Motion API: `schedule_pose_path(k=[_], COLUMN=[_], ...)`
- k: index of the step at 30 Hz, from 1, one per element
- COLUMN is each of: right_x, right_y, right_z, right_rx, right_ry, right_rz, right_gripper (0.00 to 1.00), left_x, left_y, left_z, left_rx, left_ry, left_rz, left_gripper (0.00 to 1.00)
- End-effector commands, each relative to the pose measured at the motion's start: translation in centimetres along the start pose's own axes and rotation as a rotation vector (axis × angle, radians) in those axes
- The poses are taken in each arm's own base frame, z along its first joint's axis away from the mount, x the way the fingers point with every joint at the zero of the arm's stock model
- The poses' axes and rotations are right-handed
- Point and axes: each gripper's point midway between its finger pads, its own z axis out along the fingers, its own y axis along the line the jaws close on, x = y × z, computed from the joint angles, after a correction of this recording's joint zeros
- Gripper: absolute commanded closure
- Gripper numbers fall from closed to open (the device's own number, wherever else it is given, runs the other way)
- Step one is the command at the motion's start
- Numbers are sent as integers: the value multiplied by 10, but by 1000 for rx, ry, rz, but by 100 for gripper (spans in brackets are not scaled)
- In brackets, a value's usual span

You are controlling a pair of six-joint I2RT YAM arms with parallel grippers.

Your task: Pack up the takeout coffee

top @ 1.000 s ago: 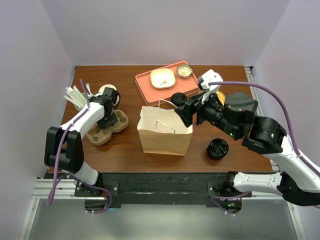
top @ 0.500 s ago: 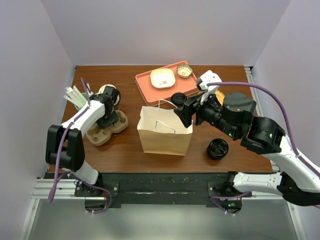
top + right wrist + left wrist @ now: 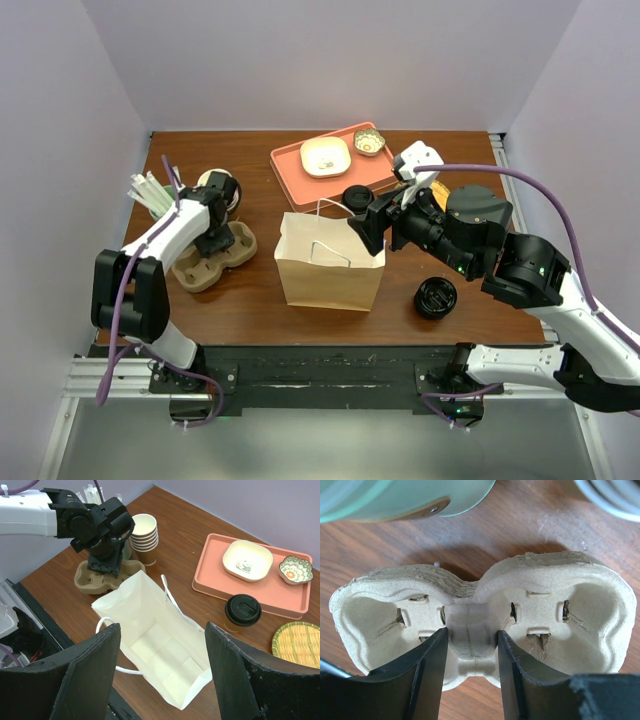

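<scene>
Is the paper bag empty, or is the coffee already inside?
Empty. The right wrist view shows the bare bottom of the open paper bag; the takeout coffee stands outside, beside the tray.

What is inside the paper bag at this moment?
The right wrist view looks into the open bag: only its bare white bottom and walls show, nothing packed. The coffee stands outside, by the tray. The fingers cover bits of its edges.

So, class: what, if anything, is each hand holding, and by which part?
Right hand: nothing. Left hand straddles the middle bridge of the cup carrier; a firm hold cannot be told.
</scene>
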Motion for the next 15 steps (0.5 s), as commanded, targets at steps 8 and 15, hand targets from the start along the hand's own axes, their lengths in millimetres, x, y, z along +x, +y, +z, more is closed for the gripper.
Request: schedule_pose_path(k=[8, 15], right_x=[-15, -15], right_y=[5, 7], right_z=[-5, -5], right_rx=[-33, -41], right_ry=[-58, -63], right_rz=[9, 24], right_gripper=[28, 28], left_x=[-14, -3], left_y=[4, 3], left_z=[-26, -17], left_rx=[42, 40], left_ry=[-53, -17], left_rz=[-54, -30], left_gripper=[58, 46])
